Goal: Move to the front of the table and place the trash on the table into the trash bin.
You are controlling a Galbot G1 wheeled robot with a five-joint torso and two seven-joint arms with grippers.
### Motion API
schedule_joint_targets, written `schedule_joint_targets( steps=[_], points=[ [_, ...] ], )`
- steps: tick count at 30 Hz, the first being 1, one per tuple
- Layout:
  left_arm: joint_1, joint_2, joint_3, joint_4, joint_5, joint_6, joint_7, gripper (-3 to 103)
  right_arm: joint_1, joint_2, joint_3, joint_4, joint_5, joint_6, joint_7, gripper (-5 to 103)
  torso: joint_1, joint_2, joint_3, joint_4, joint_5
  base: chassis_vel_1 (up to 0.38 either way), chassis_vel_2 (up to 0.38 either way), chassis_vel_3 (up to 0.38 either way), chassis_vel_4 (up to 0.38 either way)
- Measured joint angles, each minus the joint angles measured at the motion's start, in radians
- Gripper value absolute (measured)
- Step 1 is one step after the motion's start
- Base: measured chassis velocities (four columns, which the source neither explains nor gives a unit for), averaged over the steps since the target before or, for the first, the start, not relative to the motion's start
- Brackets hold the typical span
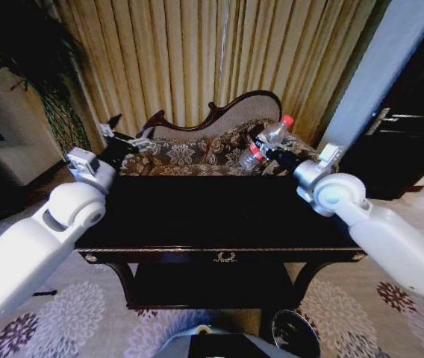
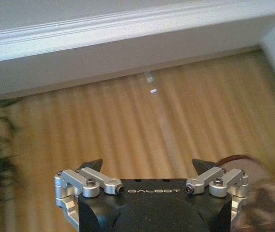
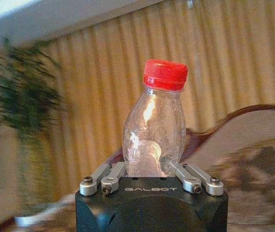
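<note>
The dark glossy table (image 1: 212, 216) stands right in front of me, its top bare. My right gripper (image 1: 263, 153) is raised over the table's far right edge, shut on the trash, a clear plastic bottle (image 1: 269, 139) with a red cap. In the right wrist view the bottle (image 3: 154, 125) stands upright between the fingers of the right gripper (image 3: 147, 169). My left gripper (image 1: 126, 136) hangs open above the table's far left corner, holding nothing; its spread fingertips (image 2: 91, 165) show against the curtain. The trash bin (image 1: 295, 334) sits on the rug below the table's front right.
A carved sofa (image 1: 197, 153) stands behind the table, with gold curtains (image 1: 197, 52) beyond. A plant (image 1: 25, 52) is at the far left and a dark door (image 1: 413, 127) at the right. A patterned rug (image 1: 78, 313) covers the floor. My base (image 1: 204, 344) is close to the table's front.
</note>
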State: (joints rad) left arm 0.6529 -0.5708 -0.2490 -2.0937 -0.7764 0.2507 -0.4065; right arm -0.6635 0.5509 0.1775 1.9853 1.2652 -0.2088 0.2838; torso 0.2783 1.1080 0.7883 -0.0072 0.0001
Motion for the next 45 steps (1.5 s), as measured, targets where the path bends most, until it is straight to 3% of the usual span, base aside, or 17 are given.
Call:
schedule_joint_targets(
  steps=[2,5,9,11,12,14,18,20,25,28,30,33,45],
  points=[
    [0.022,0.002,-0.031,0.012,0.003,0.005,-0.007,100,-0.028,-0.001,0.023,-0.003,-0.025,0.0,0.005,26,0.0,0.0,0.0,0.0,-0.0003,0.0,0.0,0.0,0.0],
    [0.135,0.022,-0.18,0.041,0.007,0.013,-0.022,100,-0.149,0.004,0.139,-0.005,-0.091,0.0,0.023,26,0.0,0.0,0.0,0.0,-0.0003,0.0,0.0,0.0,0.0],
    [0.217,0.041,-0.286,0.05,0.003,0.014,-0.022,100,-0.226,0.005,0.223,0.006,-0.13,0.0,0.024,26,0.0,0.0,0.0,0.0002,-0.0002,0.0,0.0,0.0,0.0],
    [0.333,0.052,-0.423,0.05,-0.005,0.016,-0.019,100,-0.311,0.009,0.319,0.025,-0.145,0.0,0.024,26,0.0,0.0,0.0,0.0,-0.0004,0.0,0.0,0.0,0.0],
    [0.333,0.052,-0.423,0.05,-0.005,0.016,-0.019,100,-0.311,0.009,0.319,0.025,-0.145,0.0,0.024,26,0.0,0.0,0.0,0.0,-0.0004,0.0,0.0,0.0,0.0],
    [0.453,0.048,-0.559,0.039,-0.021,0.026,-0.016,100,-0.421,0.023,0.424,0.046,-0.169,0.0,0.023,26,0.0,0.0,0.0,0.0004,0.0,0.0,0.0,0.0,0.0],
    [0.532,0.039,-0.668,0.022,-0.071,0.052,-0.023,100,-0.514,0.041,0.507,0.078,-0.185,-0.002,0.021,26,0.0,0.0,0.0,0.0,0.0002,0.0,0.0,0.0,0.0],
    [0.536,0.038,-0.677,0.022,-0.075,0.054,-0.022,100,-0.523,0.041,0.517,0.083,-0.188,-0.003,0.02,26,0.0,0.0,0.0,0.0,0.0,0.0,0.0,0.0,0.0],
    [0.591,0.026,-0.748,-0.005,-0.18,0.06,0.008,100,-0.545,0.024,0.554,0.089,-0.232,-0.004,0.015,26,0.0,0.0,0.0,-0.0002,-0.0003,0.0,0.0,0.0,0.0],
    [0.612,0.021,-0.772,-0.016,-0.19,0.06,0.022,100,-0.545,0.019,0.556,0.088,-0.242,-0.005,0.014,26,0.0,0.0,0.0,-0.0001,-0.0003,0.0,0.0,0.0,0.0],
    [0.685,-0.013,-0.825,-0.038,-0.167,0.015,0.085,100,-0.553,0.011,0.561,0.094,-0.254,-0.006,0.014,26,0.0,0.0,0.0,0.0003,0.0001,0.0,0.0,0.0,0.0],
    [0.725,-0.054,-0.833,-0.046,-0.13,-0.035,0.111,100,-0.584,0.02,0.583,0.111,-0.254,-0.008,0.019,26,0.0,0.0,0.0,0.0003,-0.0004,0.0,0.0,0.0,0.0],
    [0.751,-0.12,-0.822,-0.057,-0.06,-0.114,0.111,100,-0.789,0.094,0.709,0.179,-0.317,-0.026,0.048,26,0.0,0.0,0.0,-0.0003,-0.0001,0.0,0.0,0.0,0.0]
  ],
)
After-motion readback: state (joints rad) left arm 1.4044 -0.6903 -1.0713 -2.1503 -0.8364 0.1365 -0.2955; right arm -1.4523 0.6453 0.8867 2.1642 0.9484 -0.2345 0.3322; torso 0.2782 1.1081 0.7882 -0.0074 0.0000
